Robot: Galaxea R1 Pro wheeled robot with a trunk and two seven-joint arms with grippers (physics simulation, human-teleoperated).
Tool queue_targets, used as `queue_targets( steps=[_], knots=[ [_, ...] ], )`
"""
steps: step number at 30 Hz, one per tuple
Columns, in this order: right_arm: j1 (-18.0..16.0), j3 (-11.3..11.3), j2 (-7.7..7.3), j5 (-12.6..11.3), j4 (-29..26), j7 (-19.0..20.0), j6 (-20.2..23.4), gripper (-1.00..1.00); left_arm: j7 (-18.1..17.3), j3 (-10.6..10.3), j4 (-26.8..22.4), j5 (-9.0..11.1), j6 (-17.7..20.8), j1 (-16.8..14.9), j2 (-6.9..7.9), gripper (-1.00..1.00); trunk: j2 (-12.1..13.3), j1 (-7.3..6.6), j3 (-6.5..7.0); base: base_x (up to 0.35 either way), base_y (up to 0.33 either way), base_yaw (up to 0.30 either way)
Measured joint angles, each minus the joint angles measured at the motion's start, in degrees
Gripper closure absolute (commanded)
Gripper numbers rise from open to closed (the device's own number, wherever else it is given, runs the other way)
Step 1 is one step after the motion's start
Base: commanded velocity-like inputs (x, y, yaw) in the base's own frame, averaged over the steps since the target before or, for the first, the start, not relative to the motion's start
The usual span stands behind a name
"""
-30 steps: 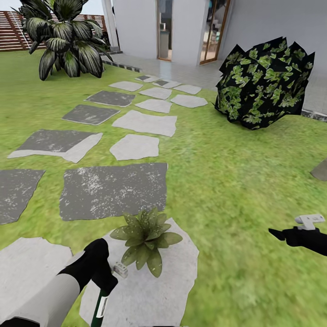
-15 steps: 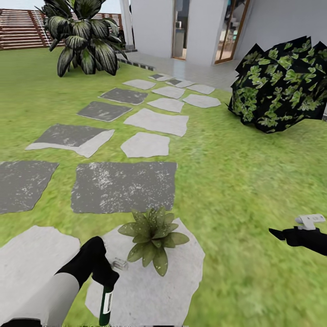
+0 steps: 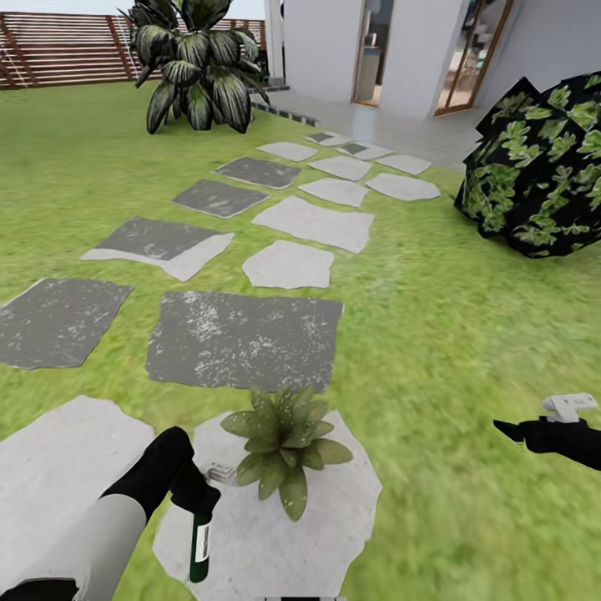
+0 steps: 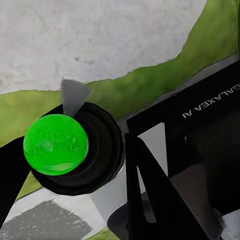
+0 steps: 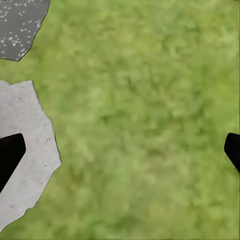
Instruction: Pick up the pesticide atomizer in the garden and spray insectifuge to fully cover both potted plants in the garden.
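Observation:
The pesticide atomizer (image 3: 200, 547), a dark green bottle with a white label, hangs upright from my left gripper (image 3: 194, 494), which is shut on its black neck. It is just beside the potted plant (image 3: 284, 442), a low green rosette on a pale stepping stone (image 3: 334, 517). In the left wrist view the atomizer's green cap (image 4: 55, 144) sits between the black fingers (image 4: 145, 190) of my left gripper (image 4: 75, 165). My right gripper (image 3: 509, 431) hovers open over the lawn at the right, and its dark fingertips (image 5: 9, 157) stand wide apart around bare grass in my right gripper's (image 5: 120, 150) own view.
Grey and pale stepping stones (image 3: 242, 338) run across the lawn toward the white house (image 3: 417, 50). A round dark bush (image 3: 542, 175) stands at the right and a big dark-leaved shrub (image 3: 196, 67) before the brown fence (image 3: 58, 50).
The head camera has swung, so the whole scene slid to the right. More of the atomizer shows below my left gripper. The right arm holds the same spot in the picture.

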Motion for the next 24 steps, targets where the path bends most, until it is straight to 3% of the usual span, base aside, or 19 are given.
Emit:
queue_targets(
  steps=[6, 24],
  knots=[
    [0.0, 0.0, -0.05, 0.0, 0.0, 0.0, 0.0, -1.0, 0.0, 0.0, 0.0, 0.0, 0.0, 0.0, -0.1, 1.0, 0.0, 0.02, -0.15, 0.127, -0.212, 0.121],
    [0.0, -0.1, -0.09, 0.0, 0.0, 0.0, 0.0, -1.0, -0.1, -0.7, 3.7, -0.2, 0.6, -0.1, -0.88, 1.0, 0.0, 0.02, -0.18, 0.004, -0.011, 0.004]
  ],
)
